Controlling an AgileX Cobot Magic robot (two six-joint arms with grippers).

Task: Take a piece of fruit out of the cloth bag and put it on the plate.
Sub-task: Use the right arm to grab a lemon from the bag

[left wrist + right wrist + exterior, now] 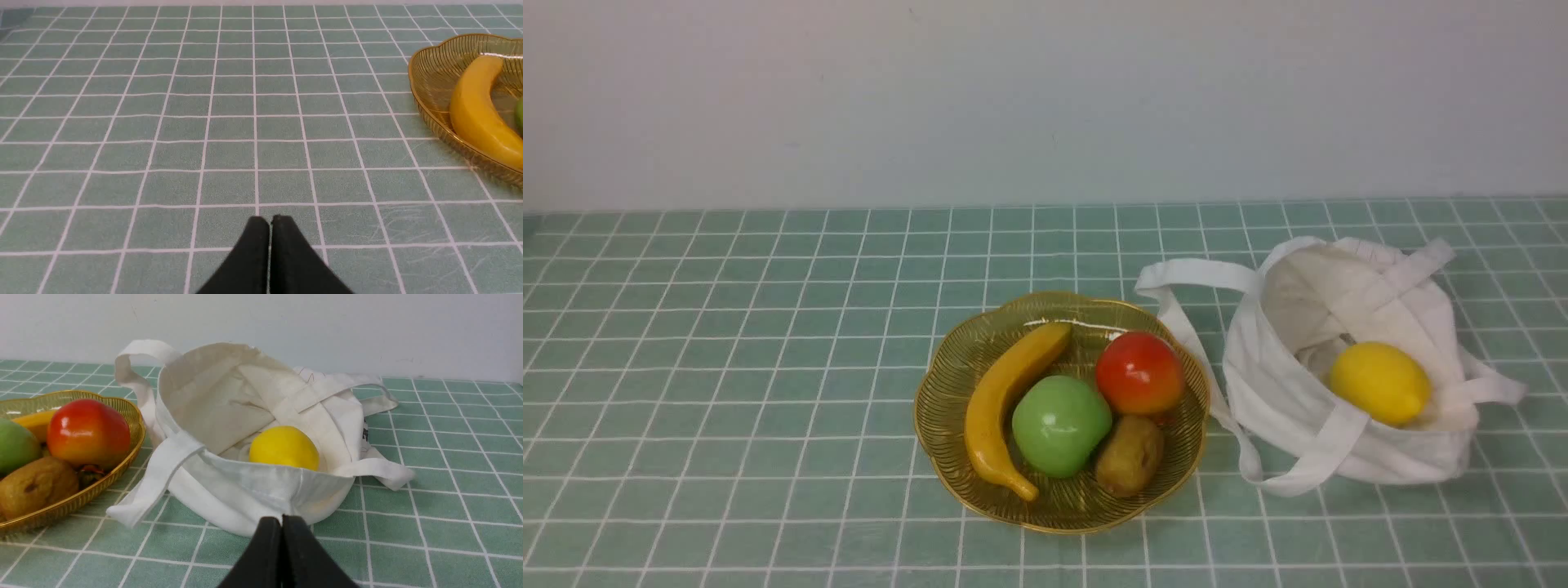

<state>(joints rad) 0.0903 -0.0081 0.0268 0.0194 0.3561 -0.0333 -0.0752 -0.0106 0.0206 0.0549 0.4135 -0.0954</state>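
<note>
— Front view first. What lay where?
— Green worktop [768, 392], white grid lines, pale wall [1045, 98] behind. Plate [1062, 516] near the middle: golden, see-through, scalloped rim, fine ribs. Neither of my hands showed there.
— Contents of the plate?
— Banana [1005, 400] on the left side, green fruit [1062, 426] beside it, red fruit [1140, 373] farther back and to the right, brown kiwi [1129, 456] in front of the red one.
— And the lemon [1380, 384]?
— In the cloth bag [1347, 453], to the right of the plate. White fabric, mouth gaping, lemon plainly visible inside. One strap [1196, 273] looped out toward the plate.
— Left wrist view?
— My left hand [270, 220], closed, fingertips together, nothing gripped. Mostly bare worktop in that view; part of the plate and the banana at the edge of the picture, well apart from the fingertips.
— Right wrist view?
— My right hand [282, 521], closed as well, tips meeting, nothing between them. The bag stood ahead with its mouth open, the yellow lemon resting inside, partly hidden by the near edge of the cloth. Red fruit, kiwi and part of the green fruit showed in the plate; a bit of banana behind them.
</note>
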